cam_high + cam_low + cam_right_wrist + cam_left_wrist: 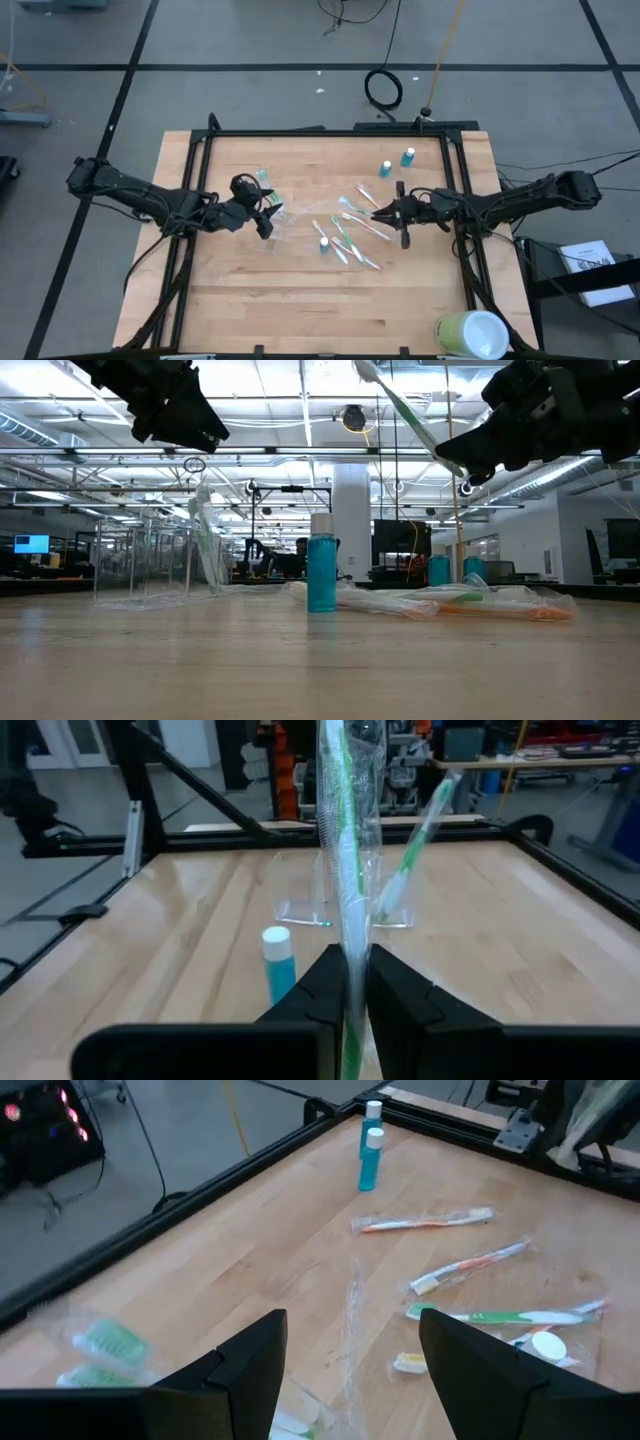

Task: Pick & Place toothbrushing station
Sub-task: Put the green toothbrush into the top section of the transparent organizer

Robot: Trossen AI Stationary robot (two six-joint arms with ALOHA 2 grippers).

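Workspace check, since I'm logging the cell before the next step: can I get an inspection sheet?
Surface: wooden table, black frame around it.
Job's things: clear cup with a toothbrush in it; wrapped toothbrushes scattered mid-table; blue tubes at the far edge, another by the brushes.
Clutter: large green-and-white cup at the near right corner.
Grippers: left gripper open by the clear cup; right gripper shut on a wrapped toothbrush.
Cables: coiled black cable on the floor.
Surroundings: open lab hall.
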